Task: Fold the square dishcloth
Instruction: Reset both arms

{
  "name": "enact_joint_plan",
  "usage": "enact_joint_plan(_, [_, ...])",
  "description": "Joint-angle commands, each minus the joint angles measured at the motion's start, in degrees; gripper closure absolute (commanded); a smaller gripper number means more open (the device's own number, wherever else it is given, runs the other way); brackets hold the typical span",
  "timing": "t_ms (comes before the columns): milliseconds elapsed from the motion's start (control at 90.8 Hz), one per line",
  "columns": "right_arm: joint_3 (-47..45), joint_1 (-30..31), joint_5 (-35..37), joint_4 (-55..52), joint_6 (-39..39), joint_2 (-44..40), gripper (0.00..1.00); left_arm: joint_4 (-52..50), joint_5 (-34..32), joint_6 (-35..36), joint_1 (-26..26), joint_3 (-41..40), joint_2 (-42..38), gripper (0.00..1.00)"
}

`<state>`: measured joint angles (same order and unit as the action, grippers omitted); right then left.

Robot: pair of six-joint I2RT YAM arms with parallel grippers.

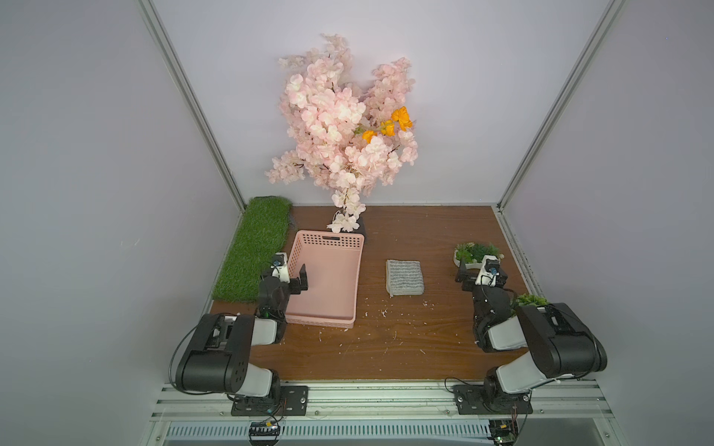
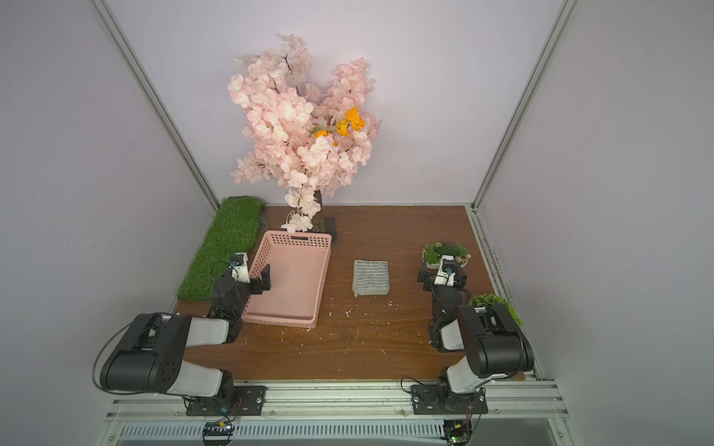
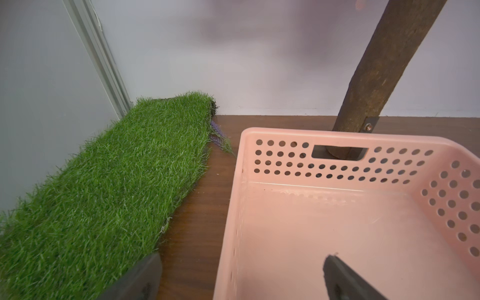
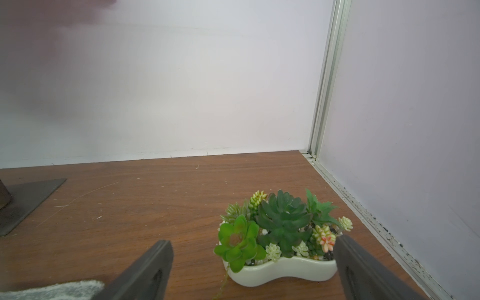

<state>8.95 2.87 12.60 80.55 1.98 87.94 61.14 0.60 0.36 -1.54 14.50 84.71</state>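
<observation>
Dishcloth (image 1: 404, 277): grey, striped, a compact layered rectangle on the tabletop (image 1: 405, 347) between basket (image 1: 349, 285) and planter (image 1: 469, 255). Left gripper (image 1: 286, 278), right gripper (image 1: 481, 277): spread wide, empty, well clear; folding likely finished.

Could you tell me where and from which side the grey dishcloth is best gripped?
Probably its right-hand edge, from above with the open right gripper, which is nearer: the dishcloth lies flat on the table, so only an edge can be pinched.
</observation>
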Motion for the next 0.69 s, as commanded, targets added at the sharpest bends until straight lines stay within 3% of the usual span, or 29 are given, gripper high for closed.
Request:
enact_joint_plan(0, [1.2, -0.2, -0.7, -1.4, 0.3, 0.0, 0.01, 4.1, 3.2, 0.0, 2.1, 0.6, 0.8, 0.0])
enact_joint_plan(187, [1.5, -0.2, -1.0, -1.9, 0.2, 0.0, 0.01, 6.9, 4.6, 0.3, 2.3, -0.9, 1.4, 0.01])
enact_joint_plan(264, [1.6, -0.2, -1.8, -1.8, -0.2, 0.0, 0.01, 13.4, 3.8, -0.3, 2.3, -3.1, 3.3, 0.0])
enact_joint_plan(396, [3.5, -0.2, -7.5, -5.0, -2.5, 0.2, 0.01, 11.8, -1.3, -2.3, 2.2, -2.3, 3.3, 0.01])
enact_joint_plan(682, [3.5, -0.1, -7.7, -5.3, -2.4, 0.3, 0.01, 11.6, -2.4, -2.6, 2.2, -2.4, 3.1, 0.0])
